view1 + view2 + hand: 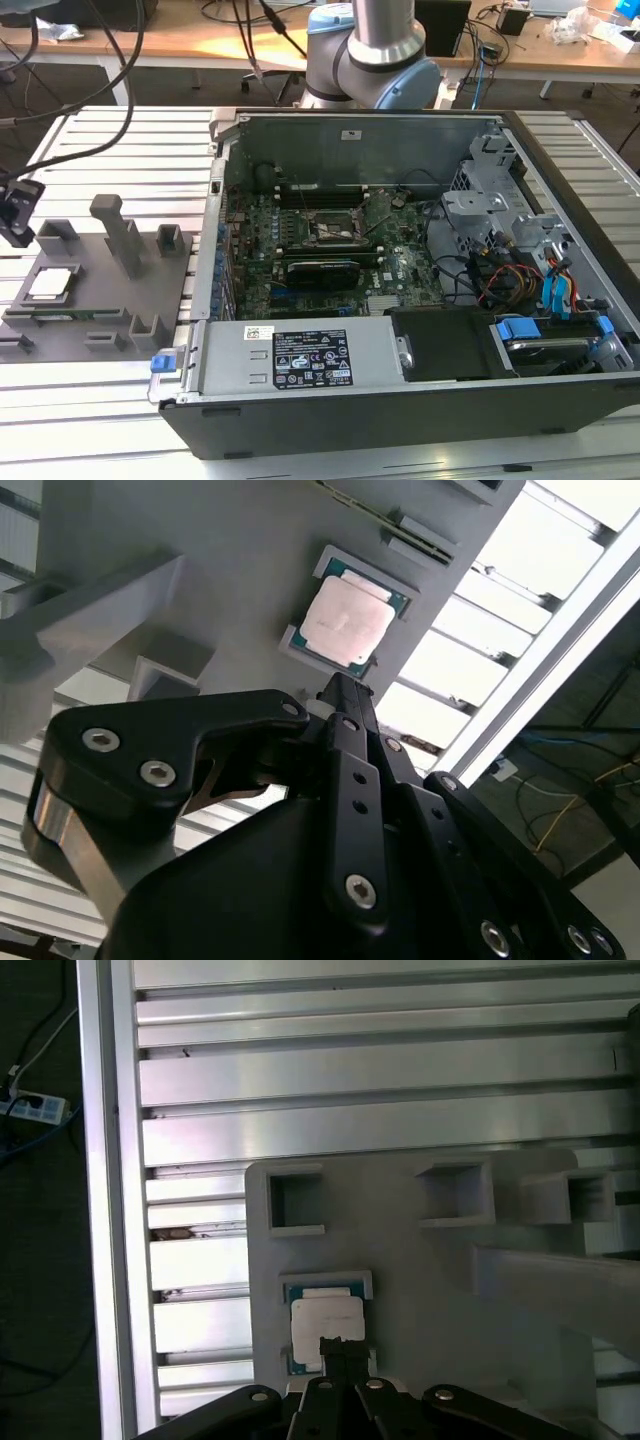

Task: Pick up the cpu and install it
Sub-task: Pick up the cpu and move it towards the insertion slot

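The cpu (346,620) is a small pale silvery square with a thin dark edge. It lies flat in a shallow pocket of the grey fixture plate (110,295), at the exterior view's left (52,283). In the first wrist view the cpu (326,1328) sits right past my gripper (342,1345). The fingers are shut together with nothing between them, and their tip hovers at the cpu's near edge. In the exterior view my gripper (20,215) hangs at the far left, just above the fixture. The dark square socket (338,228) lies on the motherboard inside the open computer case (300,365).
Grey posts (120,235) and small box-shaped holders (170,240) rise from the fixture beside the cpu. A long black card (322,272) lies below the socket. Drive cages and coloured cables (530,280) fill the case's right side. Slatted aluminium table (350,1080) surrounds everything.
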`<act>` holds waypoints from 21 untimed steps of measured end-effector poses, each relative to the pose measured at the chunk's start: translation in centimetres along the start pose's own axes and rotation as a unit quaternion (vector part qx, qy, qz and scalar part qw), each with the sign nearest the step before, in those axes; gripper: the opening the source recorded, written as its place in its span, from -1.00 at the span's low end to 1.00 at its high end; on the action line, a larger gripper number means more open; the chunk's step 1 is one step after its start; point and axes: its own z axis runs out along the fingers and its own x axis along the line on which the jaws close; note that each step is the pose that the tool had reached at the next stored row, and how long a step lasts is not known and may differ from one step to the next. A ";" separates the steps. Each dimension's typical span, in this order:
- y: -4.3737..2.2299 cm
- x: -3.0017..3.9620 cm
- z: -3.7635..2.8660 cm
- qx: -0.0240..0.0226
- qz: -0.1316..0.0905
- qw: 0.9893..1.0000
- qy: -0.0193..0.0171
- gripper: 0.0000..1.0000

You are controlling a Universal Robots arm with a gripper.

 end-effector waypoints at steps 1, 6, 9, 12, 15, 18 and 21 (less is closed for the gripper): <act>-0.06 0.01 0.14 0.000 0.000 1.000 0.000 -0.79; -0.56 0.03 1.13 0.000 0.000 1.000 0.000 -0.79; -0.78 0.04 1.74 0.000 0.000 1.000 0.000 -0.79; -1.08 0.06 2.72 0.000 0.000 1.000 0.000 -0.79; -1.24 0.09 3.47 0.000 0.000 1.000 0.000 -0.79; -1.33 0.11 4.06 0.000 0.000 1.000 0.001 -0.79; -1.38 0.14 4.68 0.000 0.000 1.000 0.001 -0.79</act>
